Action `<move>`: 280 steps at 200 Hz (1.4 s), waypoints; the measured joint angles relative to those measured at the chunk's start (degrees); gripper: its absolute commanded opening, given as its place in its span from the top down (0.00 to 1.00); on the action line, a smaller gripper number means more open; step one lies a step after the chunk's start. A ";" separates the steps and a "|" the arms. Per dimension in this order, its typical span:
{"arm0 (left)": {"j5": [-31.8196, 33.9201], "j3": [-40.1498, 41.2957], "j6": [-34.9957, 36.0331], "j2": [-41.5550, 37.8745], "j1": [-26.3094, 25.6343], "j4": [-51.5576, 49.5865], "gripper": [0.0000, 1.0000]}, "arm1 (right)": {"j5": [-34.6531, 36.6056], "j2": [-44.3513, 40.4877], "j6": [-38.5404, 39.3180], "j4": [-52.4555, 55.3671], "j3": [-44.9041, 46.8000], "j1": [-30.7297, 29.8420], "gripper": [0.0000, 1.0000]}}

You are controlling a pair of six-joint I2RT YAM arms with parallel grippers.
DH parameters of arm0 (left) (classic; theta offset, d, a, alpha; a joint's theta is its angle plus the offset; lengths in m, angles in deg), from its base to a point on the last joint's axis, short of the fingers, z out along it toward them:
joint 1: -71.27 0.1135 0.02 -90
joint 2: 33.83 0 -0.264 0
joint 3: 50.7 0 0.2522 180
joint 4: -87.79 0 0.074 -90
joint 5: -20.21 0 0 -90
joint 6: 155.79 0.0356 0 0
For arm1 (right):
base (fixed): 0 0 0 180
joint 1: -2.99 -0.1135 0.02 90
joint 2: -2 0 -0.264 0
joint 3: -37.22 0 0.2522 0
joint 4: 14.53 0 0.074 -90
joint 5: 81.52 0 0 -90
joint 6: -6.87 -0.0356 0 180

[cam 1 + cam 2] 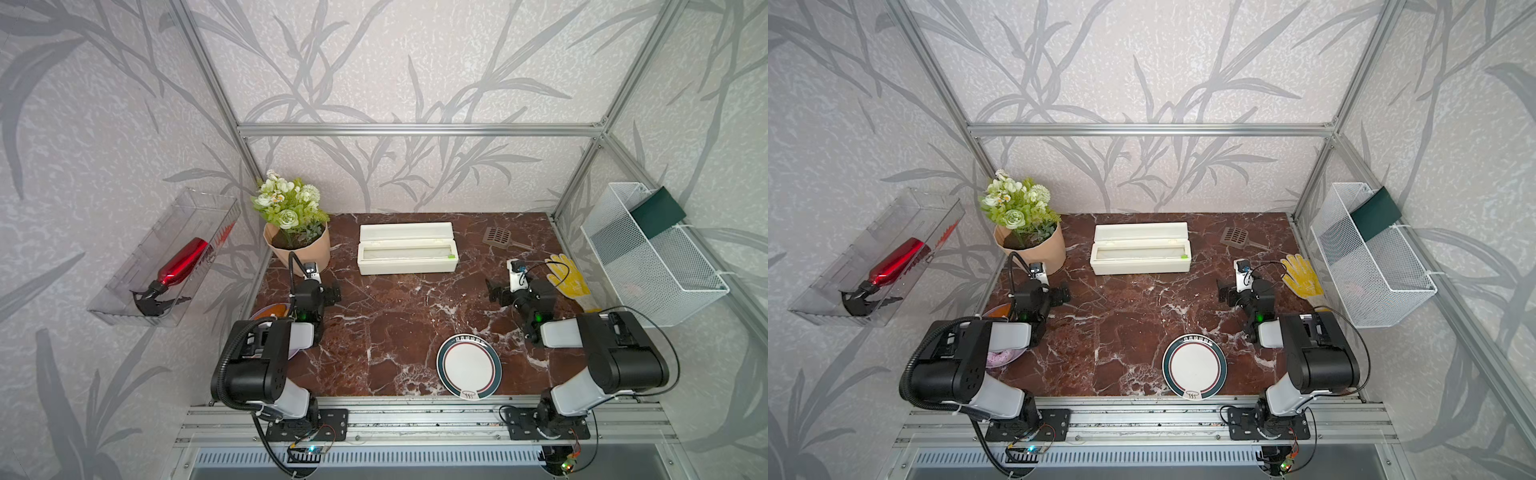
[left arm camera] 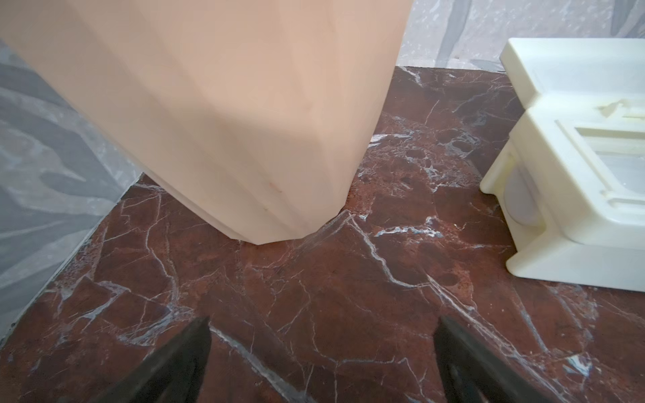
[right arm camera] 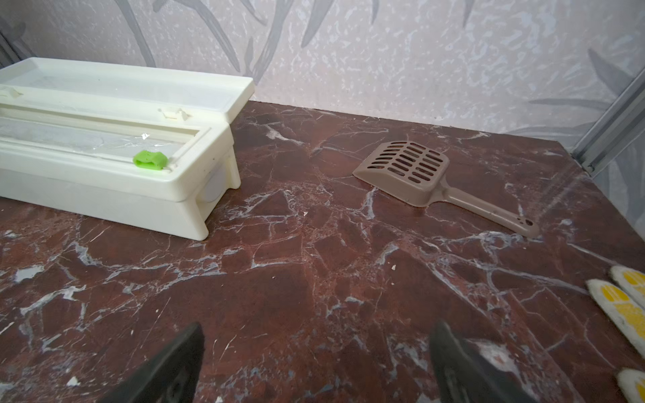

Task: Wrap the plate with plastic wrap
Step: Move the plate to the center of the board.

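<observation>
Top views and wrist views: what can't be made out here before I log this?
- Dish by the left arm: mostly hidden under the arm in both top views; contents unclear.
- Plate rim lettering: too small to read in both top views.
- Plastic wrap: right wrist view shows only a strip in the dispenser box; roll hidden inside.
- Yellow glove: cut off by the right wrist view's edge.

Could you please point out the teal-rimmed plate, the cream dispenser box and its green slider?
Round white plate with teal rim [image 1: 468, 365]: in a top view, white centre.
Long cream plastic dispenser box [image 1: 1140, 267]: in a top view, front wall.
Green slider [image 3: 150, 160]: right wrist view, its top.
</observation>
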 measured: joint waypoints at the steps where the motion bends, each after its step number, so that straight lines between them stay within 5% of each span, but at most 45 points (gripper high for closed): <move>1: 0.00 0.00 0.00 0.00 0.00 0.00 0.01 | -0.02 0.00 0.02 0.00 0.00 0.00 0.01; 176: -1.97 -0.02 0.72 -0.63 0.00 -0.61 0.01 | -3.89 -0.04 0.00 -0.28 0.15 0.98 0.01; 202: -4.17 -1.70 2.95 -7.23 -1.14 -8.55 0.01 | -1.53 -8.02 0.17 7.02 0.81 -0.20 0.01; 244: -0.90 -12.48 6.43 -26.08 -17.49 -24.98 0.01 | 5.99 -31.50 0.28 29.53 -8.79 -12.59 0.01; 280: 7.45 -23.15 -1.44 -34.69 -36.39 -44.83 0.01 | 14.14 -46.77 -8.13 55.10 -21.62 -27.04 0.01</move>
